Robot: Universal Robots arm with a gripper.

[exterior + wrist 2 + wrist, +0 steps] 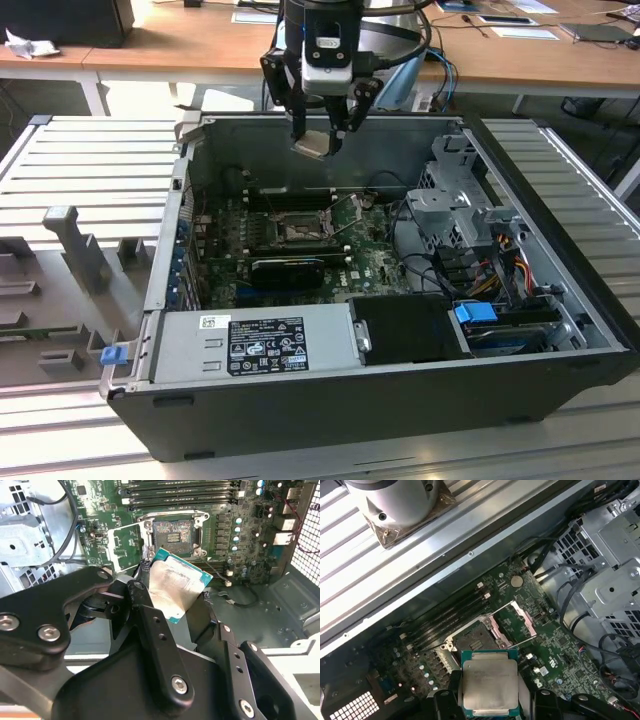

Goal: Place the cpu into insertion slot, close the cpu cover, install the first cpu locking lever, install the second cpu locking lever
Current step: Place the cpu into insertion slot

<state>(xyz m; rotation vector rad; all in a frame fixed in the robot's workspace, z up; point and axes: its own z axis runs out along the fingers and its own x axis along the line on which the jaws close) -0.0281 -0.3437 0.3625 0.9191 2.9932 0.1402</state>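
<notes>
- The hand point(318, 138) is clamped on the cpu point(312, 146). Its two dark fingers press on opposite edges of the chip, so the pale metal top and the underside are both left free.
- We judge the edge grip to be deliberate, since it keeps the fingers off the contact face and lets the chip go down flat into a framed socket.
- In the exterior view the cpu hangs slightly tilted, high in the air at the level of the open computer case's point(300, 400) far wall. It touches nothing but the fingers.
- In the second wrist view the cpu point(175, 587) shows its green border and silvery lid, turned at an angle to the square of the insertion slot point(172, 532) beyond it. We take it that the chip is not yet squared up with the socket.
- The insertion slot point(300, 232) lies well below the hand and nearer to us in the exterior view, in the middle of the green board. Its pin field is bare, so no chip is seated.
- The cpu cover point(524, 620) stands swung open just beside the slot in the first wrist view, leaving the way down clear.
- The case lies on its side on the ribbed grey bench point(90, 160), which turns the board upward towards the hand.
</notes>
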